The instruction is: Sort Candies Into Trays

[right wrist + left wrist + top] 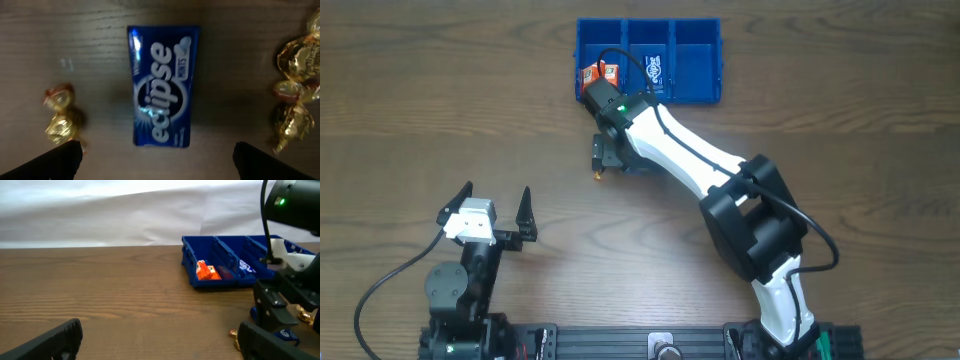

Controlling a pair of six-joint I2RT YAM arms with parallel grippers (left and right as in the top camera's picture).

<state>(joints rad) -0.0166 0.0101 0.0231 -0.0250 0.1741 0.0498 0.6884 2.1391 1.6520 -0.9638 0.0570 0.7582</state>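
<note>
A blue mint packet (162, 85) lies flat on the wooden table, straight below my right gripper (160, 162). That gripper is open, with one finger on each side of the packet and not touching it. Gold-wrapped candies lie on either side, one group (62, 117) on one flank and several (295, 85) on the other. In the top view the right gripper (605, 158) hangs just in front of the blue three-compartment tray (712, 60). Orange candies (597, 75) sit in the tray's left compartment and a blue packet (653, 72) in the middle one. My left gripper (497, 205) stands open near its base, holding nothing.
The right arm (700, 165) stretches diagonally across the table's middle. From the left wrist view, the tray (192, 265) stands beyond a wide stretch of bare wood, and a gold candy (233, 333) lies near the right gripper (280, 307). A white backdrop borders the far edge.
</note>
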